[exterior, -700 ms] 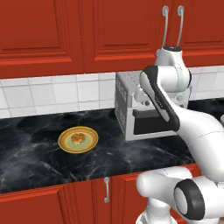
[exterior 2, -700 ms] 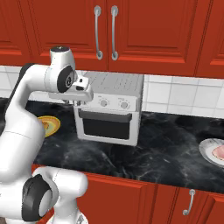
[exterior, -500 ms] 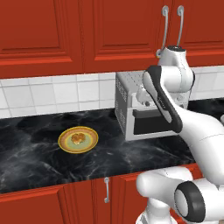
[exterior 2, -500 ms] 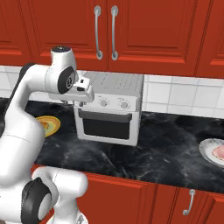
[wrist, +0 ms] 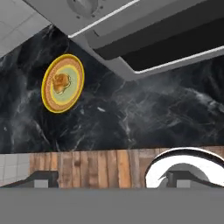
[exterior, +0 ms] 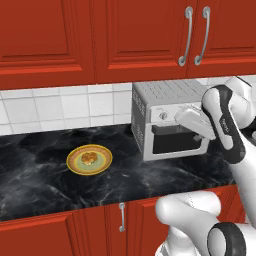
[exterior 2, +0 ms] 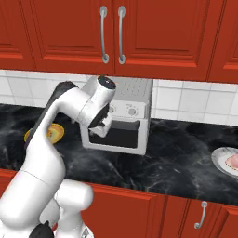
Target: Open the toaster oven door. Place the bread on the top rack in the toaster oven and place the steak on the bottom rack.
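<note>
The silver toaster oven (exterior: 150, 102) stands on the black counter against the tiles, with knobs along its front. Its door (exterior: 176, 144), with the black window, looks upright; I cannot tell whether it is fully closed. My gripper (exterior: 183, 121) hangs right in front of the door's top edge, below the knobs, and its fingers are wide open in the hand view. From the right the gripper (exterior 2: 104, 126) covers the left part of the door (exterior 2: 122, 135). The bread (exterior: 89, 158) lies on a yellow-rimmed plate (exterior: 102, 162) left of the oven. The steak (exterior 2: 233, 161) rests on a white plate (exterior 2: 219, 159) far right. The racks are hidden.
Red wall cabinets with metal handles (exterior: 195, 35) hang close above the oven. In the hand view the oven front (wrist: 144, 26) crosses the top, with the bread (wrist: 61, 82), the counter's front edge and the wooden floor (wrist: 87, 168) below.
The hand has dropped from level with the oven's top edge to the top of the door. The arm has folded lower. Oven, bread and steak have not moved.
</note>
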You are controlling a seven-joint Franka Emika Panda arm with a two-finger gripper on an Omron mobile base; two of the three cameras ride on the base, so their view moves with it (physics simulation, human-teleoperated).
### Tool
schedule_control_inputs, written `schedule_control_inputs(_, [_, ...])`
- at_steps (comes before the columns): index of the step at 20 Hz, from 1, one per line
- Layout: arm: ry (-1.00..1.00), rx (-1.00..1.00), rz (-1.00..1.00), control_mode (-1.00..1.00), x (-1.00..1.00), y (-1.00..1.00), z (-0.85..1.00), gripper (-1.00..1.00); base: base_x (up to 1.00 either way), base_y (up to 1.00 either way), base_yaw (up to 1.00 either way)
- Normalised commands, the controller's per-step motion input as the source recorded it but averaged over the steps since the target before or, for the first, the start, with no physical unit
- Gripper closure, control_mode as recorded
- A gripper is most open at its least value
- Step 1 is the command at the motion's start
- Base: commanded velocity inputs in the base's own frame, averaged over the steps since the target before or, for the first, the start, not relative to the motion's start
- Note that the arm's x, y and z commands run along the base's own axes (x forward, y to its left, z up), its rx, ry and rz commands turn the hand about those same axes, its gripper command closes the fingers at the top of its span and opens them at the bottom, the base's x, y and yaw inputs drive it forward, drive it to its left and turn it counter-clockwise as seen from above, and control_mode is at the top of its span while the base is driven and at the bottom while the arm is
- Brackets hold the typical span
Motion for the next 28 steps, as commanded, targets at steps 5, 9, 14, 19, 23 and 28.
schedule_control_inputs(5, [0.0, 0.8, -0.34, -1.0, -0.05, -0.02, -0.26, -1.0, 0.0, 0.0, 0.0])
schedule_control_inputs(9, [0.0, 0.75, -0.27, -1.0, 0.05, -0.25, -0.04, -1.0, 0.0, 0.0, 0.0])
schedule_control_inputs(14, [-0.06, 0.64, -0.28, -1.0, 0.2, -0.27, -0.01, -1.0, 0.0, 0.0, 0.0])
schedule_control_inputs(19, [-0.01, 0.29, -0.18, -1.0, 0.36, -0.07, -0.06, -1.0, 0.0, 0.0, 0.0])
schedule_control_inputs(23, [0.0, 0.01, -0.03, -1.0, 0.4, 0.02, -0.08, -1.0, 0.0, 0.0, 0.0])
schedule_control_inputs(28, [0.0, 0.0, -0.03, -1.0, 0.42, 0.0, -0.19, -1.0, 0.0, 0.0, 0.0])
